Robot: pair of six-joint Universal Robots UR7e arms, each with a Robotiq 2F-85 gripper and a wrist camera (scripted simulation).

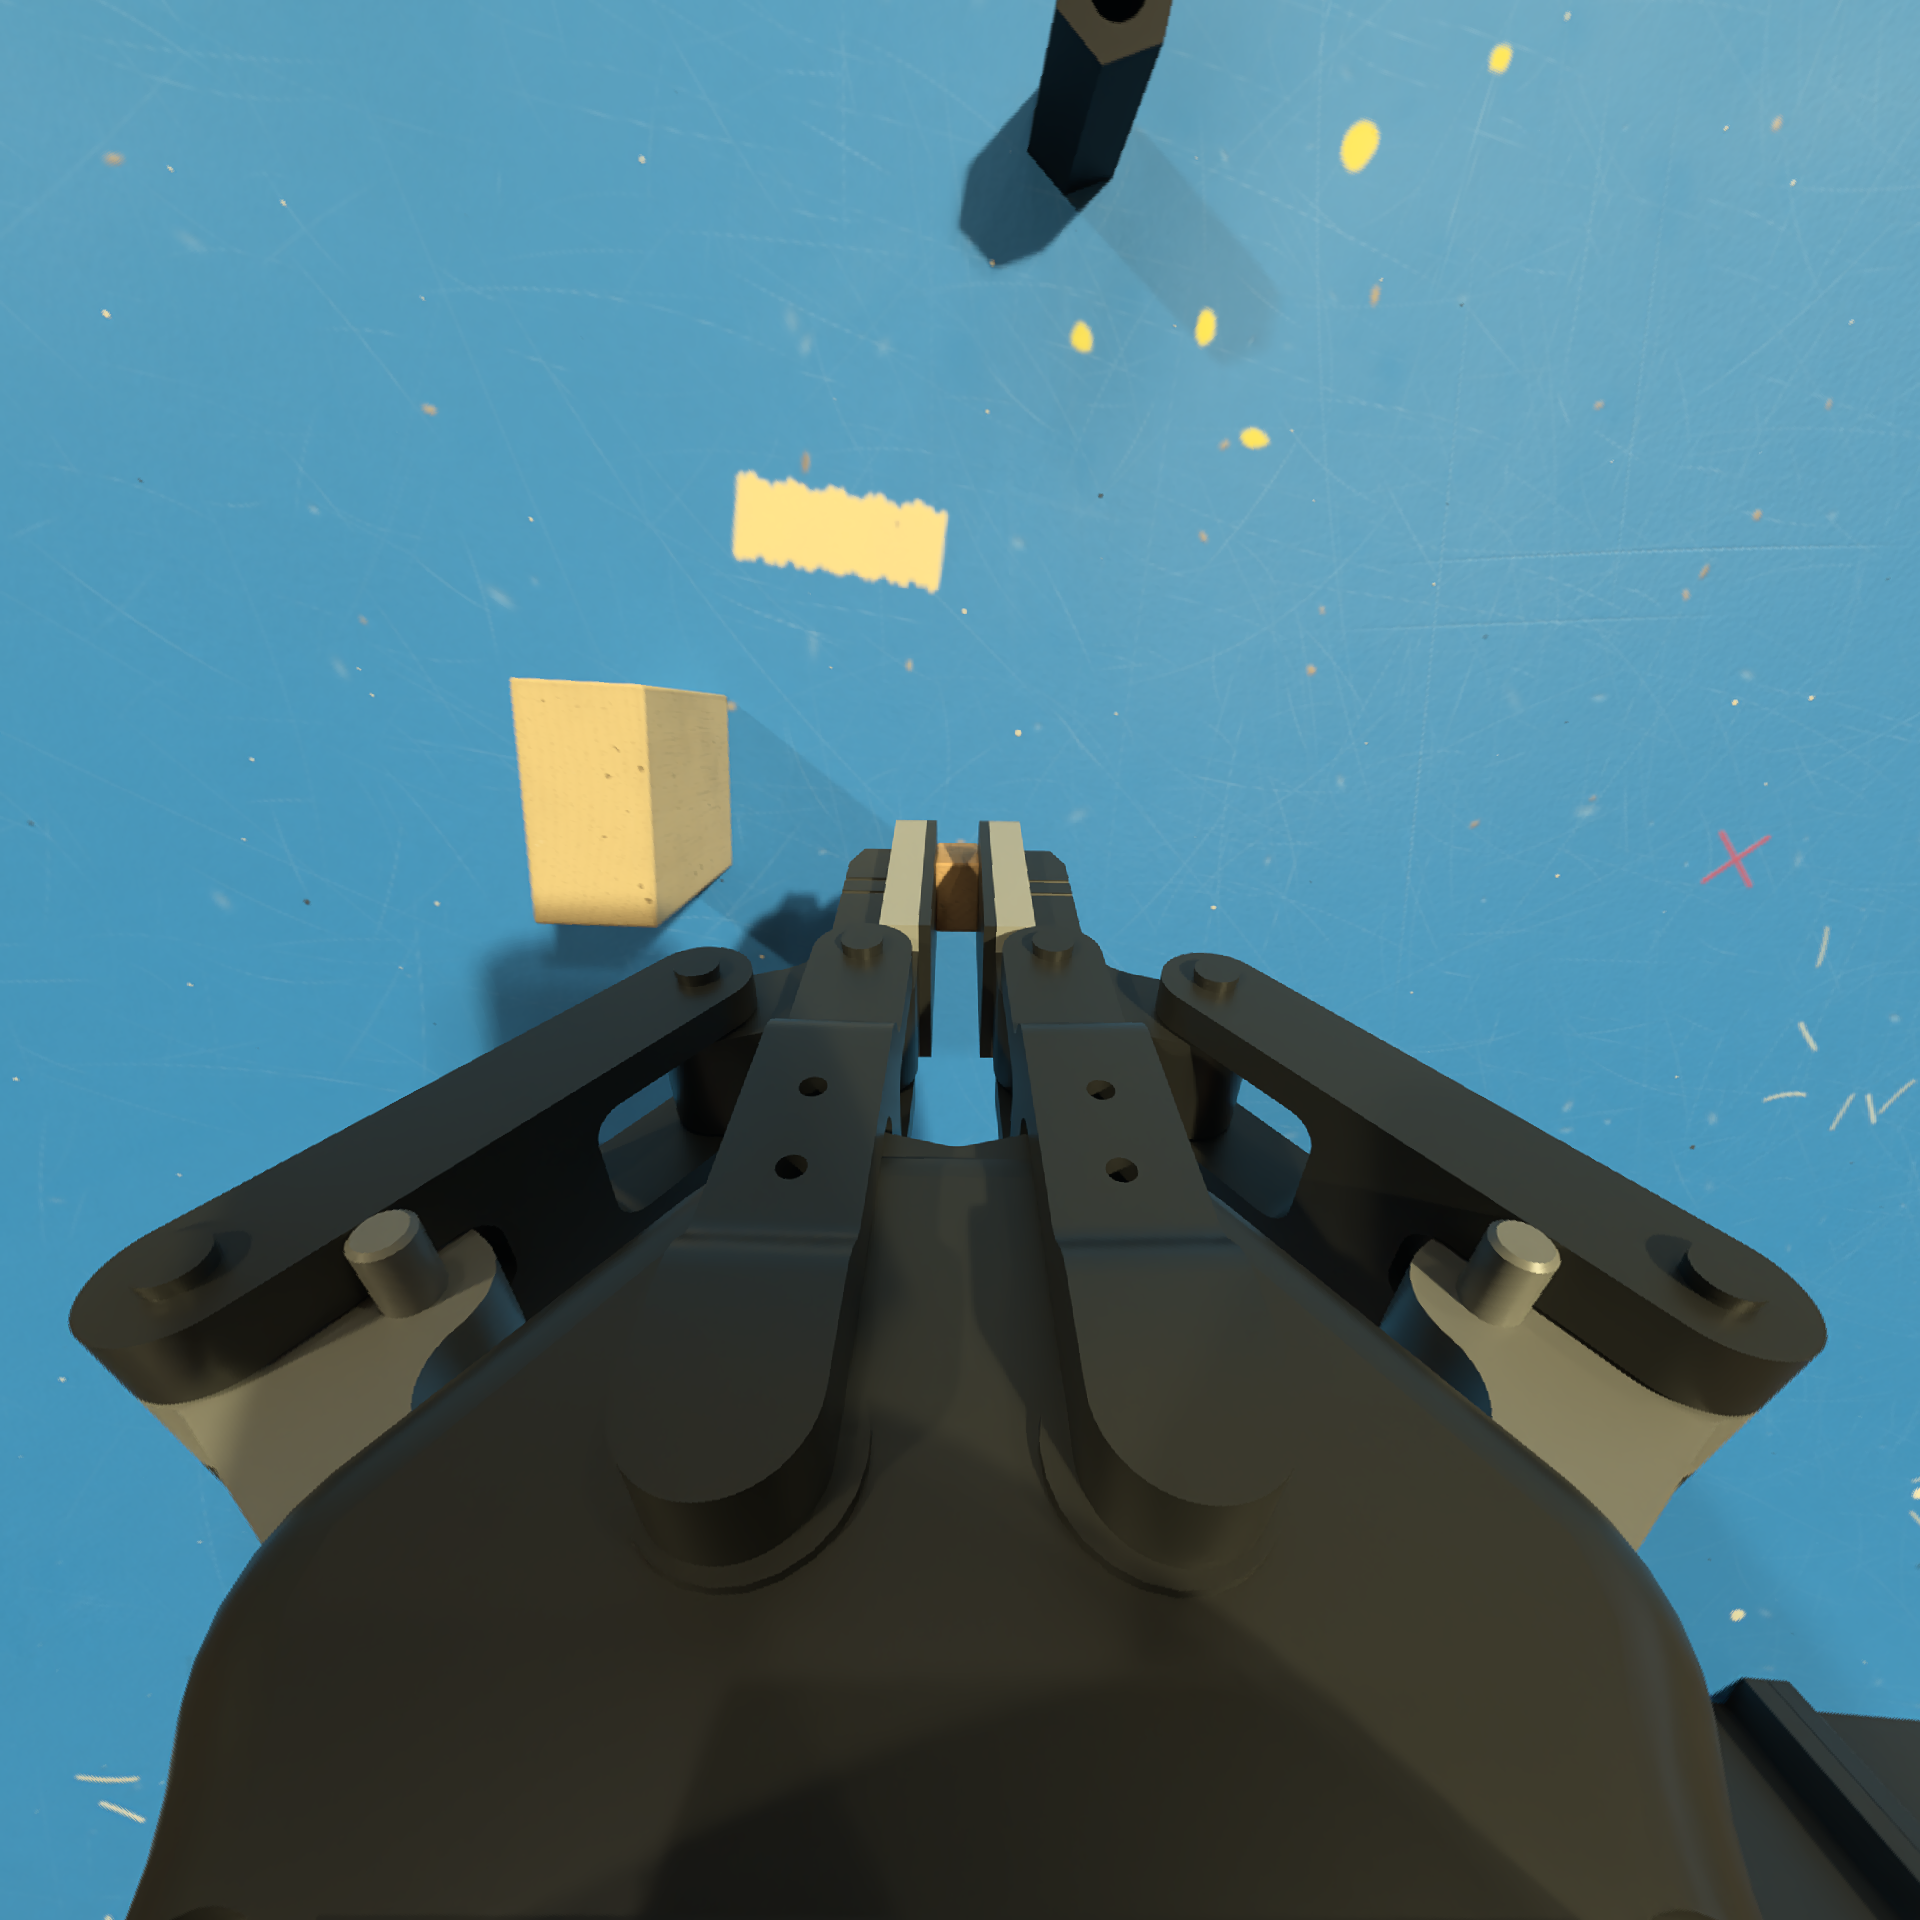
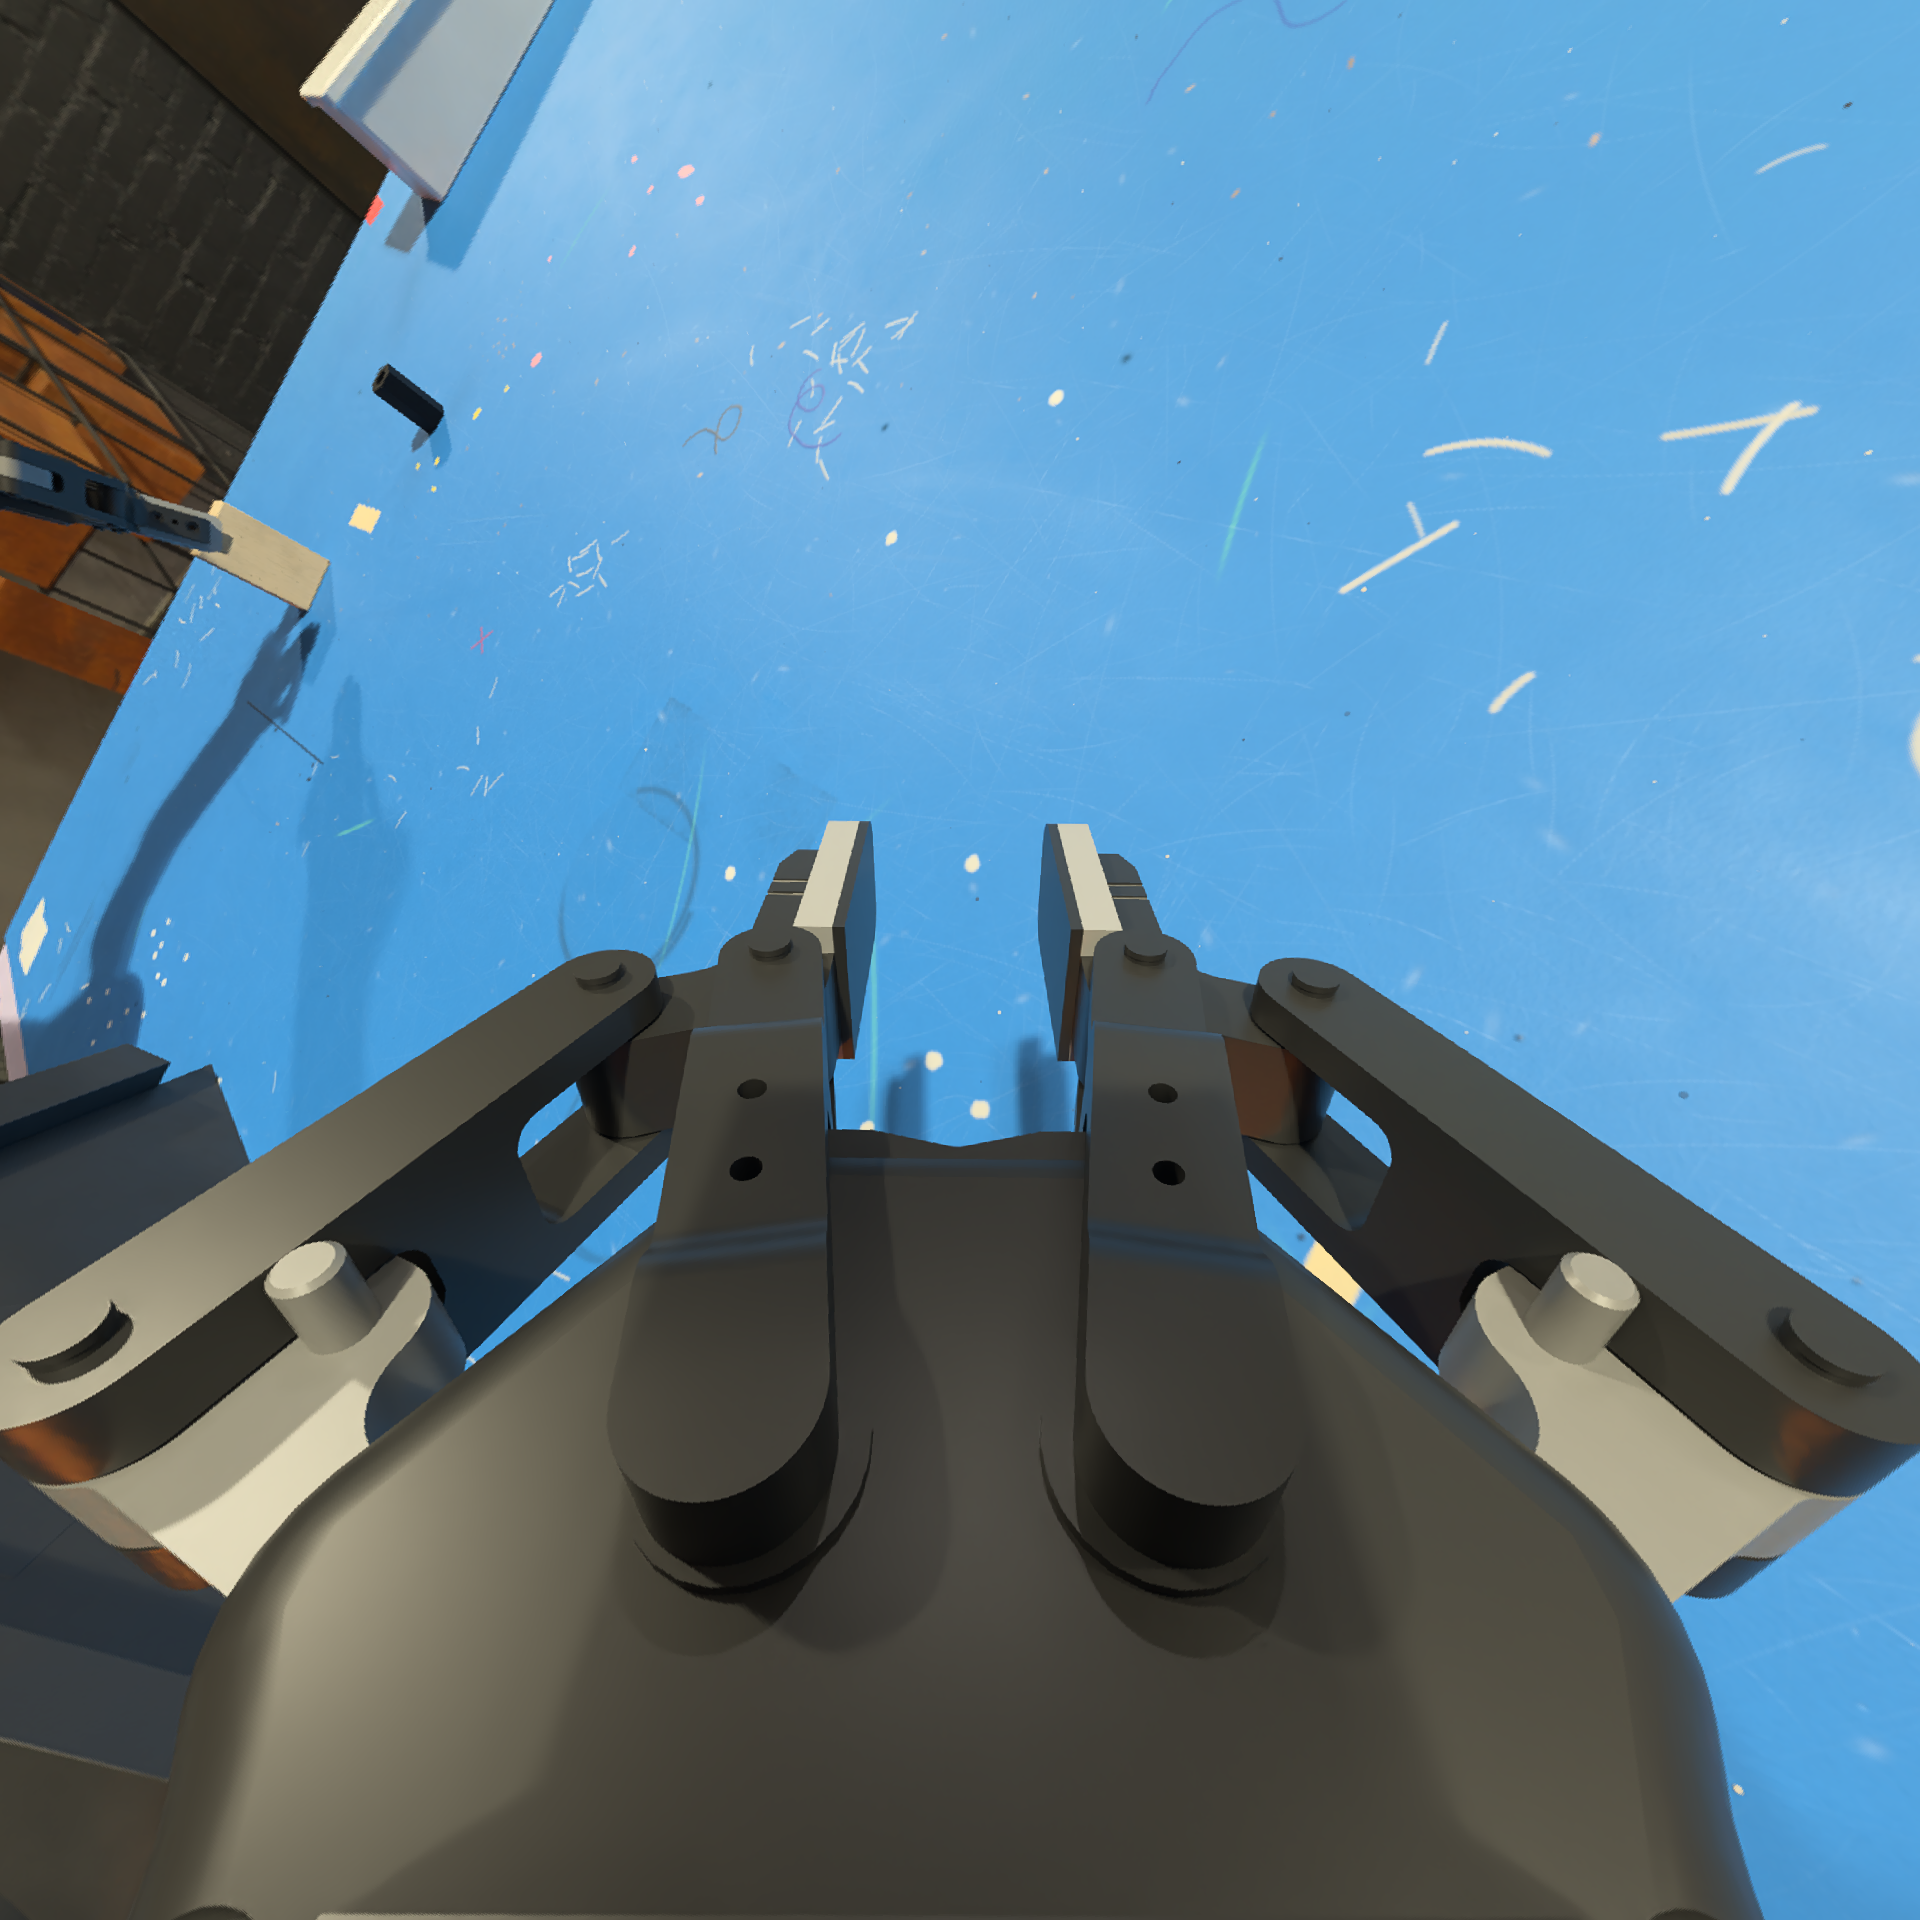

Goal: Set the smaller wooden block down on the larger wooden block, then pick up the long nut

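Note:
In the left wrist view my left gripper (image 1: 957, 840) is shut on the smaller wooden block (image 1: 957, 889), a brown piece between the pads, held above the blue table (image 1: 1455, 675). The larger wooden block (image 1: 623, 800), pale and boxy, stands just left of the fingertips. The long nut (image 1: 1096, 94), a black hexagonal tube, stands farther ahead at the top. In the right wrist view my right gripper (image 2: 957, 873) is open and empty over bare table. Far to its left are the long nut (image 2: 408, 399), the larger block (image 2: 272, 556) and the left gripper (image 2: 156, 520).
A yellow patch (image 1: 840, 530) and yellow spots mark the table between the larger block and the nut. In the right wrist view the table edge (image 2: 208, 499) runs diagonally at the left. A grey-white bar (image 2: 416, 94) lies at the far corner and a dark grey mount (image 2: 94, 1143) sits lower left.

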